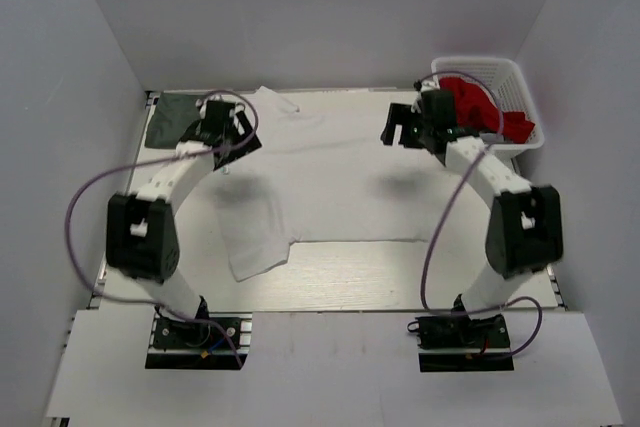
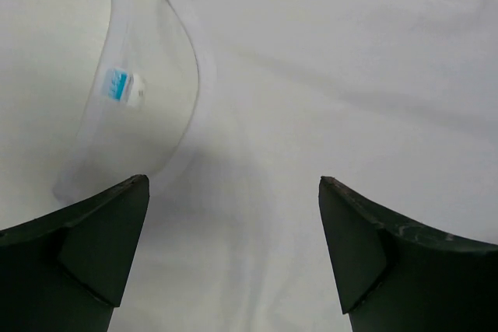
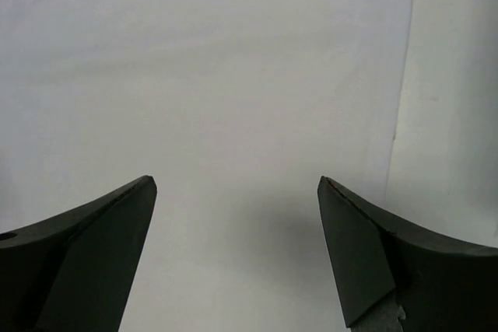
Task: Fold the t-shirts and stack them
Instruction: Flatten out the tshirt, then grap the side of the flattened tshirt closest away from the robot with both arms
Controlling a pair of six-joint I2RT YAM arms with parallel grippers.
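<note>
Left claw is wide apart with nothing between the fingers; it points down at the white t-shirt, right next to the collar, and you can see the little blue-and-white label inside the neck; can't tell if the tips actually touch the cloth. Right claw is apart too and holding nothing; its camera just shows plain white under it, with a straight edge running down the right side; from the overhead cam it hangs over the far right end of the shirt, just beside the white plastic basket. The white t-shirt is spread flat across the middle of the table, neck toward the left arm, one sleeve sticking out toward the near edge; a dark grey shirt, looks folded, sits at the far left corner just beside the left claw; the basket is at the far right corner with a red shirt bunched up in it; purple cables loop off both arms.
</note>
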